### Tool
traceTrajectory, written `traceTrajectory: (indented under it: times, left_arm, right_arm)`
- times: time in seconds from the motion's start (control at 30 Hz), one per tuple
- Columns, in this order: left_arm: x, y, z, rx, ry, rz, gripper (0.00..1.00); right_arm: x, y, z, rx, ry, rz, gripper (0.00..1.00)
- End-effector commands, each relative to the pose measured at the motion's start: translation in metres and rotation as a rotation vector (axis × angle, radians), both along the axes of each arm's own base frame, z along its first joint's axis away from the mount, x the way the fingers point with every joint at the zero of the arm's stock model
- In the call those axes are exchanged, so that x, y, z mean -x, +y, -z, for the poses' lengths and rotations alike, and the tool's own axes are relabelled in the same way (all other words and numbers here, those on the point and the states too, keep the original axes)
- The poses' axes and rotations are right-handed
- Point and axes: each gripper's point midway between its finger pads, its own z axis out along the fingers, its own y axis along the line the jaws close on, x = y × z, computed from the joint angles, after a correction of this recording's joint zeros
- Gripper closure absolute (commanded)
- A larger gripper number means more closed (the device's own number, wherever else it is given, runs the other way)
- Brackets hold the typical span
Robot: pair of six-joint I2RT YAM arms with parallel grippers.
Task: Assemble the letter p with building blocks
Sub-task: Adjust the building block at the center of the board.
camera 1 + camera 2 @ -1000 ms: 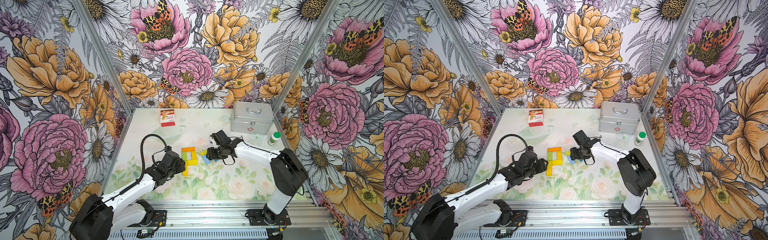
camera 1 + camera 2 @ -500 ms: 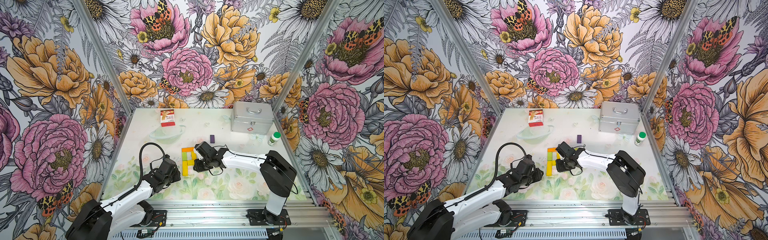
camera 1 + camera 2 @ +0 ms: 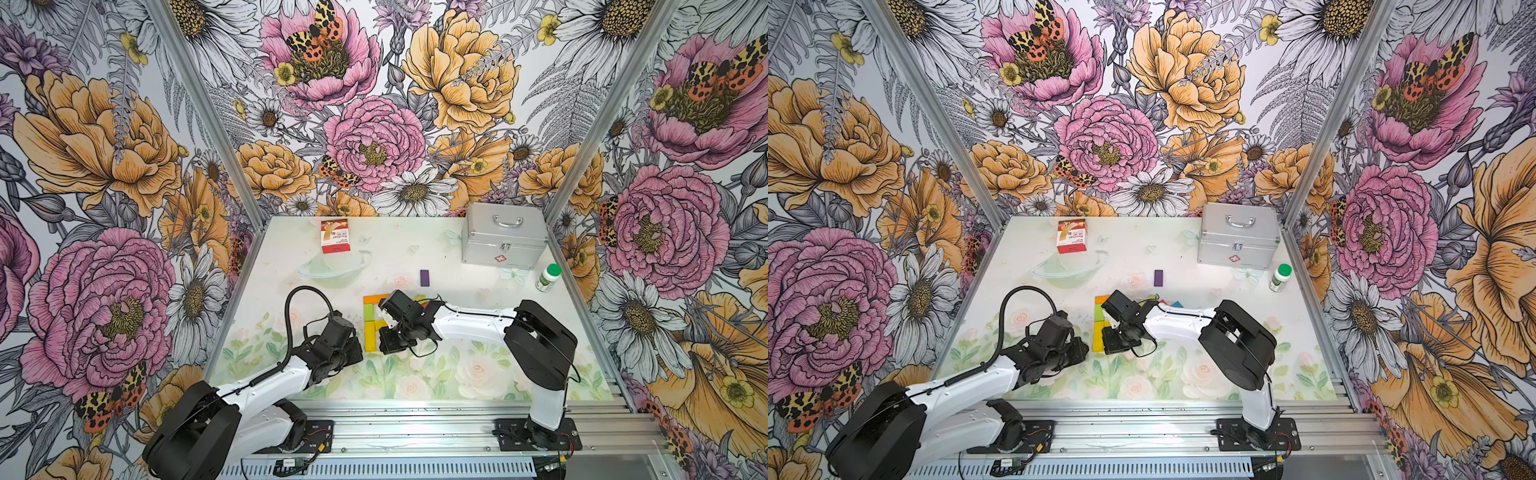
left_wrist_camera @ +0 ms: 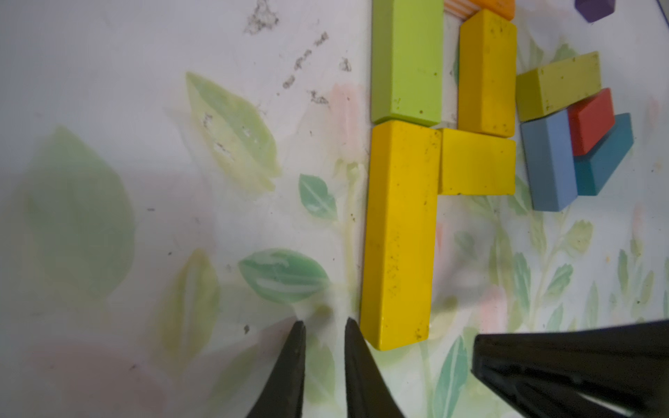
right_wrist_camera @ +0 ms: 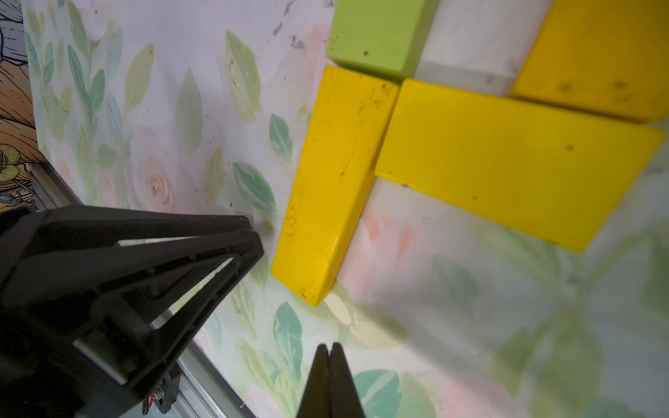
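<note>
The left arm (image 3: 270,382) lies low over the table from its base, wrist close to the near end of the long yellow painted rectangular block (image 4: 398,235); the left gripper (image 4: 324,325) has its jaws a narrow slit apart with nothing between them; one fingertip (image 4: 356,347) is just beside that block's near corner, and I cannot tell whether it touches. The right arm (image 3: 469,328) is folded at the elbow, forearm stretched level towards the same block; the right gripper (image 5: 329,349) is pressed fully together and empty, tips near the block's near end but apart from it.

A light green block (image 4: 407,61) butts against the long yellow block's far end; a short yellow block (image 4: 478,163) touches its side by that joint; a darker yellow block (image 4: 487,72) meets the short one; an orange block (image 3: 372,299) lies across beyond the green; olive (image 4: 557,87), red (image 4: 592,121), light blue (image 4: 548,163) and teal (image 4: 608,159) blocks cluster just past the short one; a purple block (image 3: 424,278) lies well apart.

The white tabletop (image 3: 478,374) is printed with pale roses and leaves; floral wallpaper (image 3: 374,137) covers three walls; a silver metal case (image 3: 504,239), a red-and-white card box (image 3: 335,236) and a green-capped white bottle (image 3: 548,277) stand far beyond the long yellow block.
</note>
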Motion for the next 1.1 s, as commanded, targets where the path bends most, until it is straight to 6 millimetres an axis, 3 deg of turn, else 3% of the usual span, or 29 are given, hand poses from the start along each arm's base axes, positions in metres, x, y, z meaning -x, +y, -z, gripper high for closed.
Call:
traceTrajectory:
  times: [0.0,0.33,1.07]
  left_arm:
    - [-0.001,-0.002,0.003,0.019,-0.002,0.005,0.79]
    - [-0.002,0.001,0.003,0.019,-0.006,0.001,0.79]
    - [-0.004,0.005,0.003,0.026,-0.005,-0.002,0.79]
  right_arm:
    - [0.000,0.017,-0.003,-0.037,0.001,-0.021,1.00]
    - [0.006,0.030,0.006,-0.037,0.028,-0.045,1.00]
    - [0.001,0.023,0.022,0.004,0.036,-0.018,1.00]
